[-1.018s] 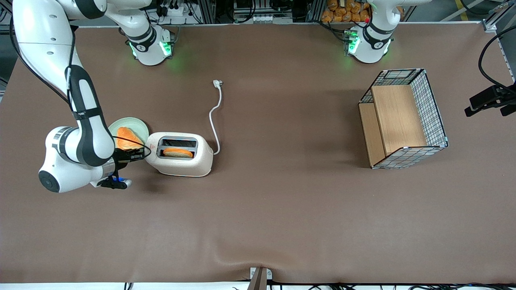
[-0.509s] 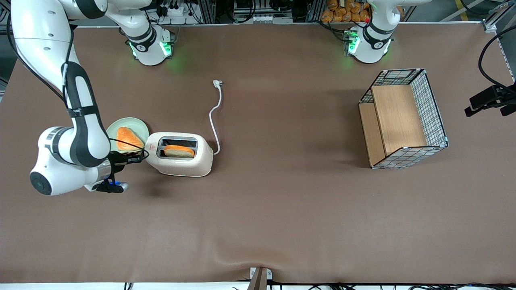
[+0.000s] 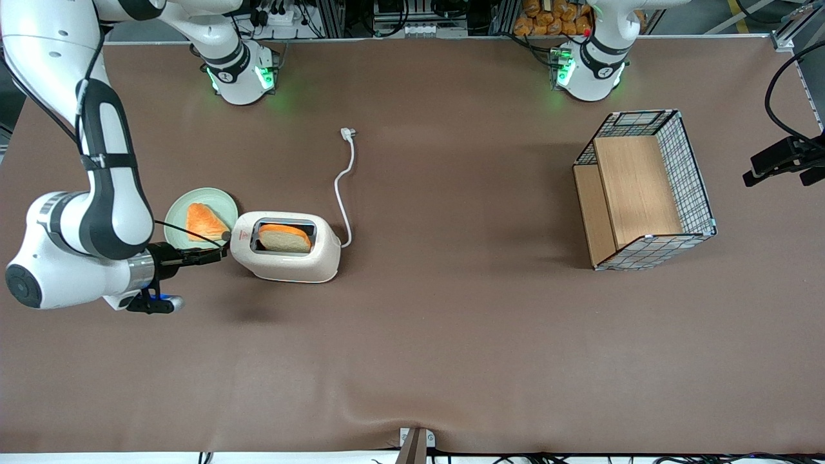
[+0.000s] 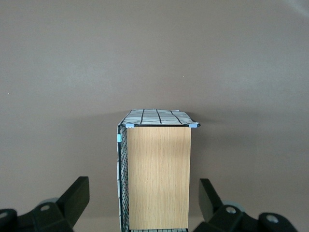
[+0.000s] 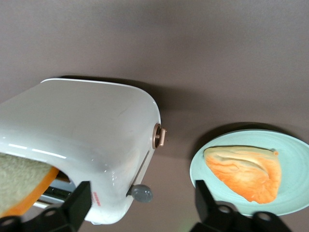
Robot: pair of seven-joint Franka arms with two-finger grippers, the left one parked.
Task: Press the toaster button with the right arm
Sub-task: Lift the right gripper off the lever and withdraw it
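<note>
The cream-white toaster (image 3: 287, 263) stands on the brown table with a slice of toast (image 3: 283, 238) standing high in its slot. Its small dark grey button (image 3: 226, 236) sticks out of the end that faces the working arm. The right arm's gripper (image 3: 216, 253) is level with that end, close to it. In the right wrist view the toaster (image 5: 82, 130) fills much of the frame. There the gripper (image 5: 141, 203) is open, and the button (image 5: 142, 193) lies between the fingers, touching neither.
A pale green plate (image 3: 184, 203) with a piece of orange bread (image 3: 203, 222) sits beside the toaster's button end; plate (image 5: 292, 154) and bread (image 5: 246, 169) show in the right wrist view. The white cord (image 3: 345, 187) trails away. A wire basket (image 3: 693, 174) lies toward the parked arm's end.
The right arm has risen beside the toaster and its gripper has opened. The toast has risen higher in the slot.
</note>
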